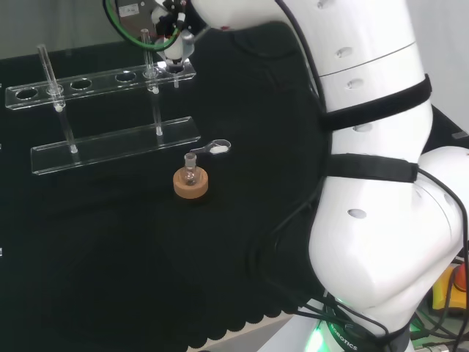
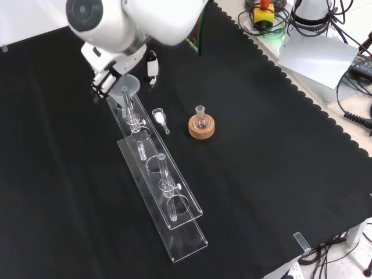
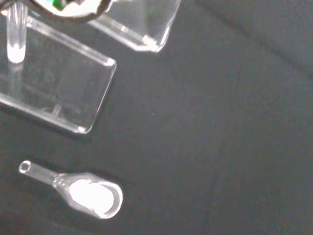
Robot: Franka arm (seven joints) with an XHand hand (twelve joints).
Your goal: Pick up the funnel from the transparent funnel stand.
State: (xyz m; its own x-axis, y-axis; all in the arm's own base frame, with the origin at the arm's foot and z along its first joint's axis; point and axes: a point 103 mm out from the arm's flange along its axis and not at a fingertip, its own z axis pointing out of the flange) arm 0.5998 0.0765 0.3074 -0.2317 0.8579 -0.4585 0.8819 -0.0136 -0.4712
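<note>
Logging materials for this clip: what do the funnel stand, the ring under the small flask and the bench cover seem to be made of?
Funnel stand: clear glossy plastic, probably acrylic; the cloth shows through it and its edges catch the light. Ring under the flask: looks like cork, tan and matte. Bench cover: black matte cloth with a scalloped edge.

Black cloth, tan cork ring

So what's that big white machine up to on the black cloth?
The white robot arm's black and white hand is at the far end of the clear plastic funnel stand, right by the clear funnel sitting in it. Whether it grips the funnel yet is hard to tell. Nearby lie a small glass scoop of white powder and a tiny flask on a cork ring.
</note>
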